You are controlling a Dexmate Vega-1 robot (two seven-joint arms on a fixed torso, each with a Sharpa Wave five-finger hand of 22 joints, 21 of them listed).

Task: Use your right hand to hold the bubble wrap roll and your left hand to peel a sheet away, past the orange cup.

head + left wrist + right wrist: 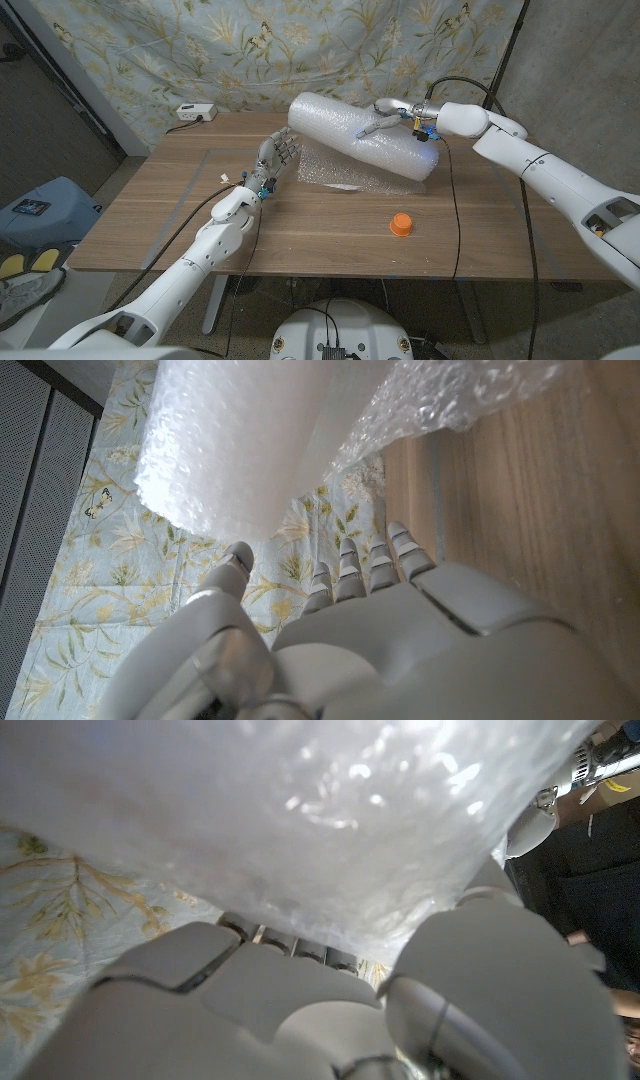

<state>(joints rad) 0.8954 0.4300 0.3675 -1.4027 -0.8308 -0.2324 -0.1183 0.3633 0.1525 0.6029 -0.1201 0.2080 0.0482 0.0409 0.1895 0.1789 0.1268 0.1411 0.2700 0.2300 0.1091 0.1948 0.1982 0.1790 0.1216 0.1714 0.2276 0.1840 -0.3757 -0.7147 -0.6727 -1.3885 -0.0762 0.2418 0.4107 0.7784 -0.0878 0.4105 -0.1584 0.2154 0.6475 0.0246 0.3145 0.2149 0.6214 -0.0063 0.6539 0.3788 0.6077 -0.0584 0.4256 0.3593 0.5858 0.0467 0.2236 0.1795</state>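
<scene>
Bubble wrap roll [362, 136] is held up above the far side of the wooden table [150, 215], with the right hand [385, 120] gripping it between thumb and fingers.

Its loose sheet [335, 172] is spreading onto the table toward the left hand [272, 160], which is holding nothing, fingers apart, just beside the sheet's edge. The right hand is actually gripping the roll. Orange cup [401, 224] is standing near the front, apart from the roll.

The right hand [385, 122] truly grips the bubble wrap roll [365, 135], its fingertips hidden behind wrap, the roll cut off in wrist views.
</scene>
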